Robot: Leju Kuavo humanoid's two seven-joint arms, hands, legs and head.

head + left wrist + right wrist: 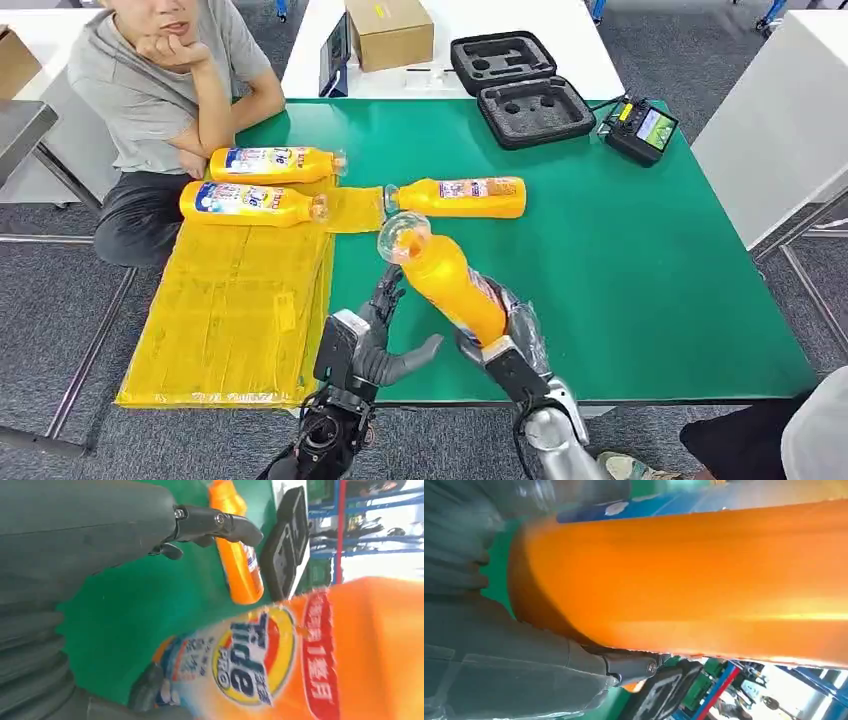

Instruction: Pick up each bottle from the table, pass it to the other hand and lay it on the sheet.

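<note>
**Bottle held up between the two hands, near the front edge**

The right hand (505,340) clamps the base of an orange bottle (450,280) and holds it above the green counter (620,270), tilted, with the cap end toward the far side. The left hand (375,345) is just beside it, fingers apart and holding nothing (the thumb (415,357) points toward the bottle, but I cannot tell if it touches). Both hands are close to the front edge of the counter.

A third bottle (462,197) lies on the green surface, its cap at the corner of the yellow sheet (240,310). Two more bottles (262,183) lie side by side at the far end of the sheet. The near part of the sheet is bare and hangs over the counter's left edge.

A seated person (160,90) leans at the far left corner. The right half of the counter is open; a black case (520,85) stands at the far edge.
</note>
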